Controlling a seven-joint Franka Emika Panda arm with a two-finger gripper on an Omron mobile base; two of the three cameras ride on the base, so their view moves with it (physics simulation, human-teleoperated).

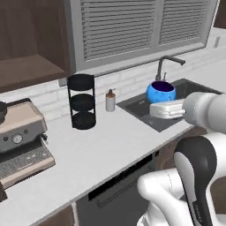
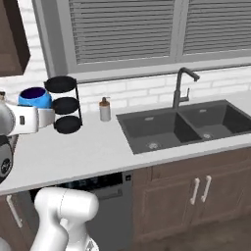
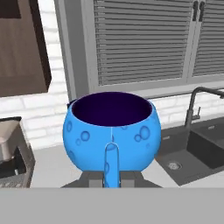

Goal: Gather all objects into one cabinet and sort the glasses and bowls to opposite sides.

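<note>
1. Small blue bowl (image 3: 111, 131) (dark purple inside) — off the counter, upright, held in the air.
2. Gripper (image 3: 111, 178) nearly closed, pinching the bowl's handle.
3. Below: white counter (image 1: 106, 145); sink (image 2: 181, 125) to the right, black tiered rack (image 2: 64, 104) just behind — wall cabinet (image 1: 31, 42) upper left.

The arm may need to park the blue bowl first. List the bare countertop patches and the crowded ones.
Bare: the white counter between the black tiered rack and its front edge, and the strip between the soap bottle and the sink. Crowded: the left end, by the coffee machine.
</note>
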